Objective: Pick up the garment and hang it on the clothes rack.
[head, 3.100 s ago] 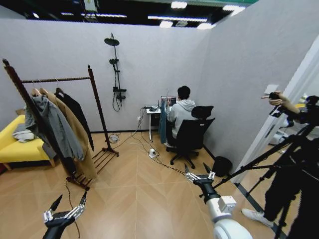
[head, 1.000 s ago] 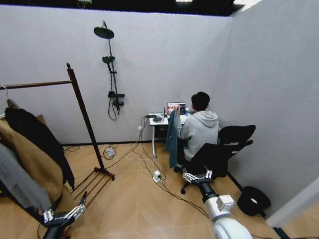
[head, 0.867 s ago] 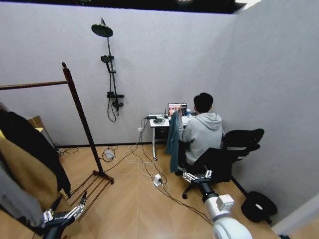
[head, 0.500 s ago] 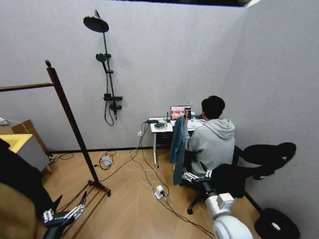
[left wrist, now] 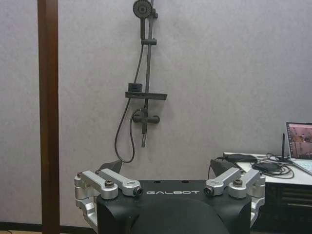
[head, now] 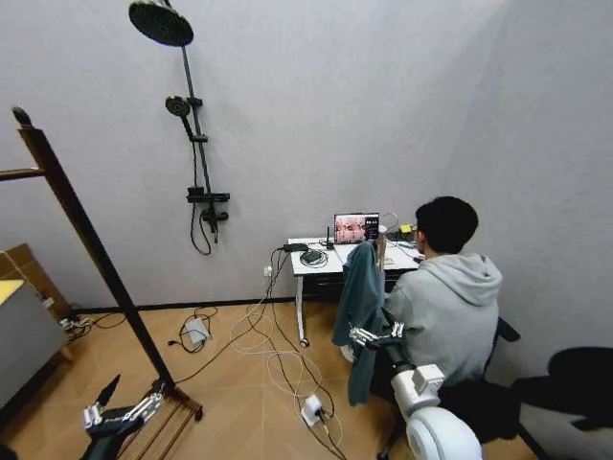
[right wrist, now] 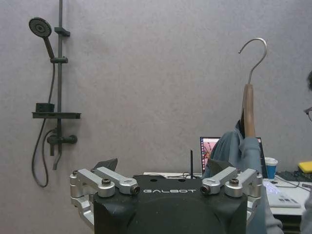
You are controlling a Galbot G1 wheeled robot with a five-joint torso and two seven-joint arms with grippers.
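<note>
The garment (head: 361, 305), dark teal-blue, hangs on a wooden hanger (head: 380, 251) at the front of a small white desk (head: 308, 265). In the right wrist view the garment (right wrist: 233, 146) shows beyond the fingers, with the hanger's metal hook (right wrist: 255, 53) standing up free above it. My right gripper (head: 375, 334) is open, held low just in front of the garment and apart from it. My left gripper (head: 128, 404) is open well above the floor. One dark wooden post of the clothes rack (left wrist: 48, 112) shows close in the left wrist view.
A person in a grey hoodie (head: 448, 311) sits on a black chair right behind the garment. Cables and a power strip (head: 311, 409) lie on the wooden floor before the desk. A shower fixture (head: 196, 163) hangs on the back wall. A laptop (head: 355, 228) stands on the desk.
The whole view has shifted: the camera has come closer to the desk and garment, and the rack's coats have slid out at the left. Both arms keep their pose.
</note>
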